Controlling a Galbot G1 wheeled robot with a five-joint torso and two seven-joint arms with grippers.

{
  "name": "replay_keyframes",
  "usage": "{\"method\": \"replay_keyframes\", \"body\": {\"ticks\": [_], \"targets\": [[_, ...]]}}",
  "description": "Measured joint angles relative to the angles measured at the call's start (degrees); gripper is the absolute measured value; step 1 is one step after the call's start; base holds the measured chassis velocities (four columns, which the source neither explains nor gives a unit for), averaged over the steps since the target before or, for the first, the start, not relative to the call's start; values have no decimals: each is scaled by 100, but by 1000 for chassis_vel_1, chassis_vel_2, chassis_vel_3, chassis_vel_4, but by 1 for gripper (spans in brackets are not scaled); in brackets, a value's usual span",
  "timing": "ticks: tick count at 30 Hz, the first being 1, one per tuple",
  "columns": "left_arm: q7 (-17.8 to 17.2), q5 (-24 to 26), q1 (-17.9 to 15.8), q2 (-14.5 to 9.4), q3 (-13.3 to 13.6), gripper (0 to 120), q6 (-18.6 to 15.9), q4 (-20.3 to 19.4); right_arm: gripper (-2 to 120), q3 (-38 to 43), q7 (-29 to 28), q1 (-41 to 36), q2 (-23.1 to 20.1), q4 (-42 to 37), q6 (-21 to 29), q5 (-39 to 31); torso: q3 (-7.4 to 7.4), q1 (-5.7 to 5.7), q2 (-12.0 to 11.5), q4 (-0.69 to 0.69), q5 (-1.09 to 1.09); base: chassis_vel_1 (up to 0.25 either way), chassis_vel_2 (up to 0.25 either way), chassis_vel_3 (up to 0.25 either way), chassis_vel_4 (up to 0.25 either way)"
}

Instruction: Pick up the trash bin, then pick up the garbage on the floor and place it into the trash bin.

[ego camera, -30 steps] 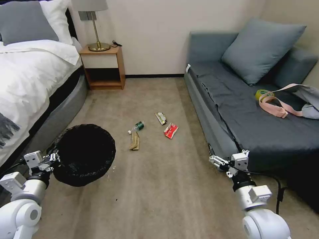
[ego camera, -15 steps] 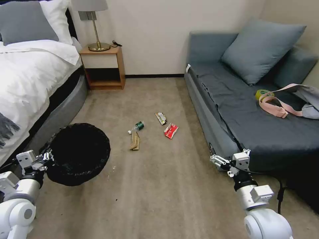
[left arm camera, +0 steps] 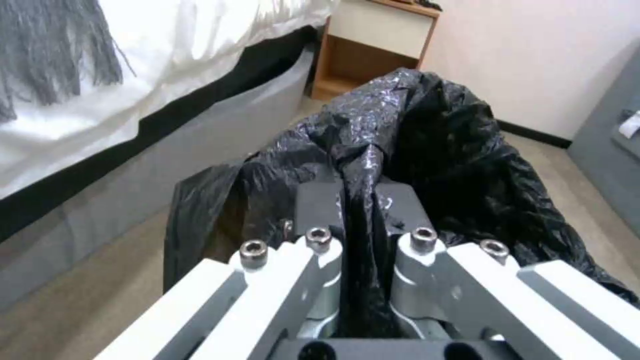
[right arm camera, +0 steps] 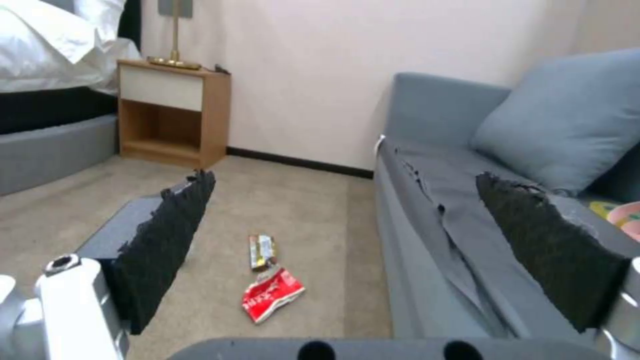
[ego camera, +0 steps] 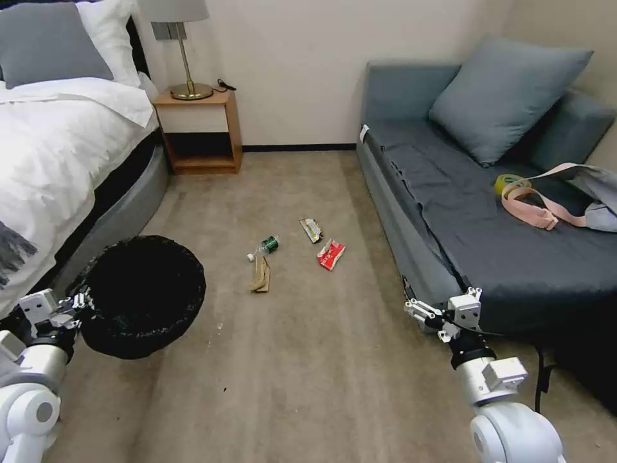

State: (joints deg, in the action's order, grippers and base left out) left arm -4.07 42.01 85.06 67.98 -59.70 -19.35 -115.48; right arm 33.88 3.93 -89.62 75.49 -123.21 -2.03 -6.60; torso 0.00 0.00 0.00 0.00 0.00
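Left gripper (left arm camera: 357,235) is clamping the black liner of the trash bin (ego camera: 141,292) beside the bed (ego camera: 58,161). Right gripper (ego camera: 421,313) is hanging open by the sofa (ego camera: 488,238). Farther off, the paper bag (ego camera: 260,275), green-labelled bottle (ego camera: 265,246), red-white wrapper (ego camera: 330,253) and foil wrapper (ego camera: 312,229) are lying on the carpet (ego camera: 308,360), their print seemingly illegible.

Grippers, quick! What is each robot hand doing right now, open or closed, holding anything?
Left gripper: shut on the trash bin, pinching its black bag at the rim.
Right gripper: open, holding nothing, beside the sofa.
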Motion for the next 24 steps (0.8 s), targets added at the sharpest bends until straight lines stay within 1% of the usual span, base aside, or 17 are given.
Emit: {"method": "replay_keyframes", "body": {"ticks": [5, 8, 17, 21, 24], "targets": [[69, 87, 26, -69, -162, 4, 49, 130, 100, -69, 33, 47, 32, 38, -2, 14, 0, 0, 0, 0, 0, -140, 114, 144, -135], [69, 87, 21, -76, -161, 4, 50, 133, 100, -78, 39, 64, 39, 54, -7, 14, 0, 0, 0, 0, 0, -160, 148, 184, -156], [34, -1, 6, -5, -4, 4, 45, 34, 100, -72, 50, 65, 53, 67, -47, 12, 0, 0, 0, 0, 0, -155, 166, 161, -165], [34, -34, -9, -5, -17, 4, 45, 33, 100, -52, 62, 67, 38, 55, -50, 0, 0, 0, 0, -2, 0, -191, 174, 188, -184], [6, -148, -29, -45, -126, 4, 69, 102, 100, -57, 69, 78, 33, 48, -50, -4, 0, 0, 0, 0, 0, -195, 201, 186, -191]]}}
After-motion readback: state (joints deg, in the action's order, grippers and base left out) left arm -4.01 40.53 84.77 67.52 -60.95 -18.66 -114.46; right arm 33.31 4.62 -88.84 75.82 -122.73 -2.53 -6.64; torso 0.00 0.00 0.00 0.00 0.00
